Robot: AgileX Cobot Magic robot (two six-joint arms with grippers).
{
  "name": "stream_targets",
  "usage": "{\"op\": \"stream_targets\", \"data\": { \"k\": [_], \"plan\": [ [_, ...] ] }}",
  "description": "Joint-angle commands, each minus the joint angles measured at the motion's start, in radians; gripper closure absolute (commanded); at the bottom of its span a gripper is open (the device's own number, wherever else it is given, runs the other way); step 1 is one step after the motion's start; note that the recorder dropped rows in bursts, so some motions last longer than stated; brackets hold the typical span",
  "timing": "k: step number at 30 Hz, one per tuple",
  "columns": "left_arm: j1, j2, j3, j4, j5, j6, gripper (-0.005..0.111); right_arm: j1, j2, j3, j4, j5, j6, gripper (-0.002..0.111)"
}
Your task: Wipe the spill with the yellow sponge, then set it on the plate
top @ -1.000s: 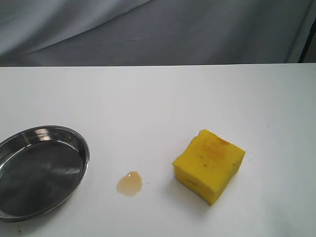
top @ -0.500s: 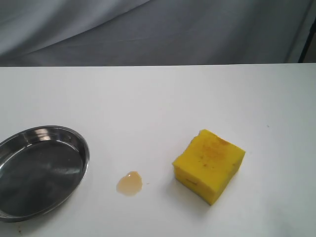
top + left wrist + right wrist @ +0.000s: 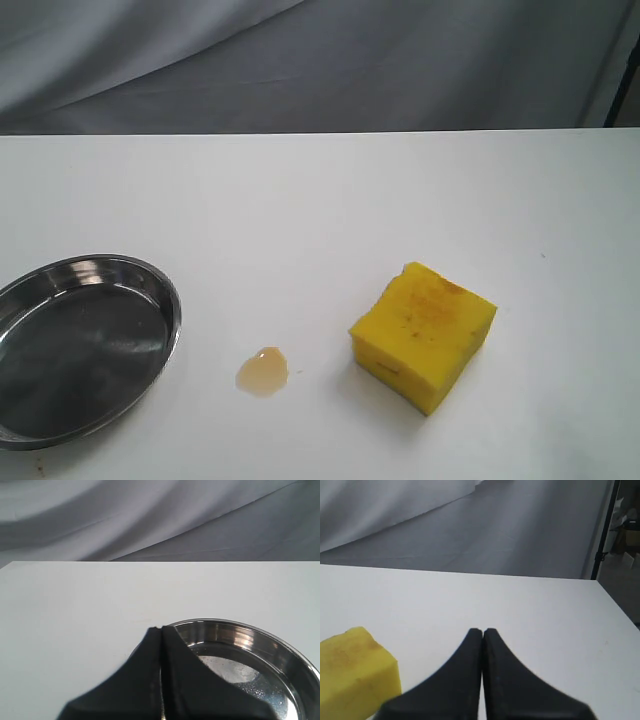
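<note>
**Bright-yellow square foam sponge (image 3: 424, 334) ungripped, small amber-brown liquid spill (image 3: 262, 371) unwiped**

Layout in the exterior view: sponge sits on the white table (image 3: 330, 200), brown-stained face up, just right of the spill, not touching it. The round shiny stainless-steel plate (image 3: 172, 310) is on the spill's other side at the left edge, with nothing in it.

Risks (judgement):
- Right gripper (image 3: 483, 631) has its jaws pressed together. Descending like that would shove or tip the sponge instead of straddling it, so it needs to open first.
- Foam is soft. An off-centre pinch would likely skew it, so only a corner meets the spill.
- A fast sweep could smear liquid toward the plate rather than soak it up.

Pose:
- Right gripper is high over bare table, with the sponge near and off to one side, no contact.
- Left gripper (image 3: 161, 629) is likewise fully closed on nothing, hovering by the plate's rim. No contact.
- Neither arm shows in the exterior view.
</note>
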Motion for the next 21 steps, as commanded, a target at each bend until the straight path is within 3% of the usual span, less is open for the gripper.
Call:
{"op": "stream_targets", "data": {
  "k": [1, 6, 9, 12, 15, 21],
  "plan": [
    [-0.004, -0.002, 0.004, 0.002, -0.007, -0.01, 0.107, -0.002, -0.002, 0.002, -0.014, -0.05, -0.007, 0.108],
    [-0.004, -0.002, 0.004, 0.002, -0.007, -0.01, 0.107, -0.002, -0.002, 0.002, 0.06, -0.309, 0.004, 0.108],
    [-0.004, -0.002, 0.004, 0.002, -0.007, -0.01, 0.107, -0.002, -0.002, 0.002, 0.238, -0.481, 0.13, 0.108],
    [-0.004, -0.002, 0.004, 0.002, -0.007, -0.01, 0.107, -0.002, -0.002, 0.002, 0.281, -0.615, 0.218, 0.108],
    [-0.004, -0.002, 0.004, 0.002, -0.007, -0.01, 0.107, -0.002, -0.002, -0.064, 0.269, -0.509, 0.261, 0.108],
    [-0.004, -0.002, 0.004, 0.002, -0.007, -0.01, 0.107, -0.002, 0.047, -0.334, 0.159, -0.131, 0.21, 0.108]
  ]
}}
